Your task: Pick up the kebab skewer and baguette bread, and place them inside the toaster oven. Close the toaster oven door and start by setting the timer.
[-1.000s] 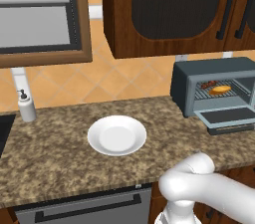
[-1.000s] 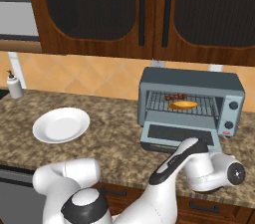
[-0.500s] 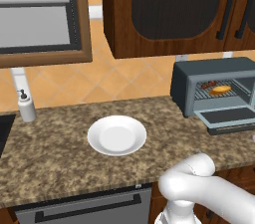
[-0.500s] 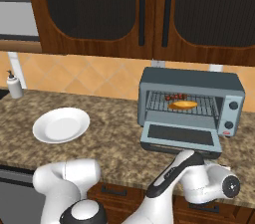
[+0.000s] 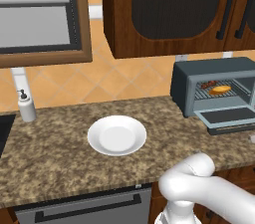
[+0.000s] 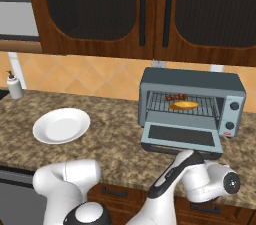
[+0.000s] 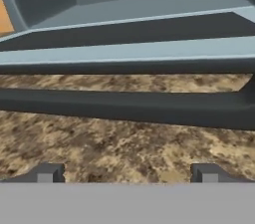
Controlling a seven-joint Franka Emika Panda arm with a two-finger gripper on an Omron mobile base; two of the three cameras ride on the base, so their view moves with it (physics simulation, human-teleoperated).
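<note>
The toaster oven [image 5: 214, 76] [image 6: 192, 81] stands on the counter with its door [image 5: 234, 117] [image 6: 181, 136] dropped flat open. On the wire rack inside lie the golden baguette bread [image 5: 220, 89] [image 6: 183, 105] and, just behind it to the left, the dark red kebab skewer [image 5: 208, 84] [image 6: 174, 97]. My gripper [image 7: 127, 173] is open and holds nothing; its fingertips [image 7: 47, 173] stand wide apart. It sits low at the counter's front edge, facing the door's dark bar handle [image 7: 124, 106], which runs across just ahead without touching the fingers.
An empty white plate [image 5: 117, 135] [image 6: 61, 125] rests mid-counter, left of the oven. A soap dispenser [image 5: 26, 106] [image 6: 14, 86] stands at the far left by the wall. The oven's knobs [image 6: 233, 105] are on its right front. Dark wooden cabinets hang above.
The hand has dropped lower in front of the open door's edge over the last second, most of it early on. Oven, food and plate have not moved.
</note>
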